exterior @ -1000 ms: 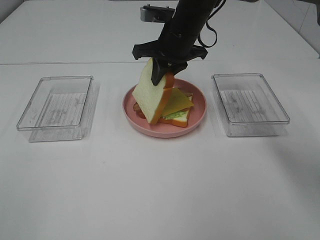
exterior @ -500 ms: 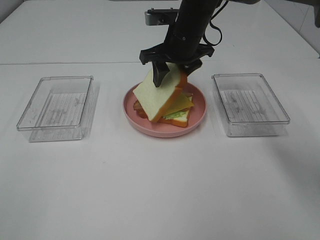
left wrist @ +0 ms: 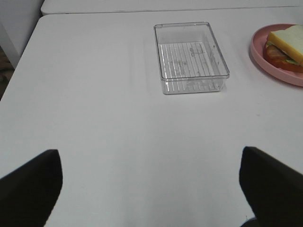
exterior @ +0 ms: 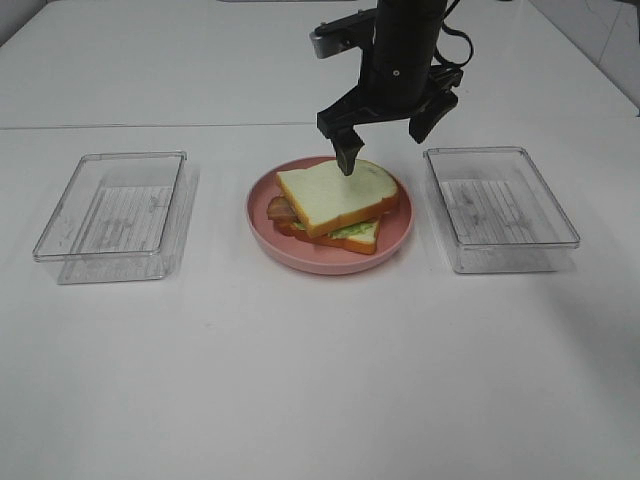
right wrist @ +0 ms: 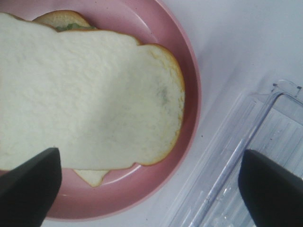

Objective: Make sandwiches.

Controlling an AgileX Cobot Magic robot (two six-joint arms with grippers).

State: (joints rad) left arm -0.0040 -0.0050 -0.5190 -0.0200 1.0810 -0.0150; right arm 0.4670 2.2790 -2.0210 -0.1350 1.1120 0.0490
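Sandwiches [exterior: 335, 204]: square matte white bread, orange crust | plate [exterior: 400, 230]: round, pink

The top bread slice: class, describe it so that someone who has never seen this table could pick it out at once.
Find the round pink plate at the middle of the white table, between two clear plastic trays. On it sits a stacked sandwich; the top bread slice is its uppermost layer. It is white-faced with an orange-brown crust, lying askew over the lettuce and bacon.

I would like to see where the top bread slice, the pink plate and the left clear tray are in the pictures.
top bread slice [exterior: 333, 194], exterior high view, middle of its white face.
pink plate [exterior: 398, 232], exterior high view, bare rim on the right side.
left clear tray [exterior: 112, 217], exterior high view, ribbed floor.
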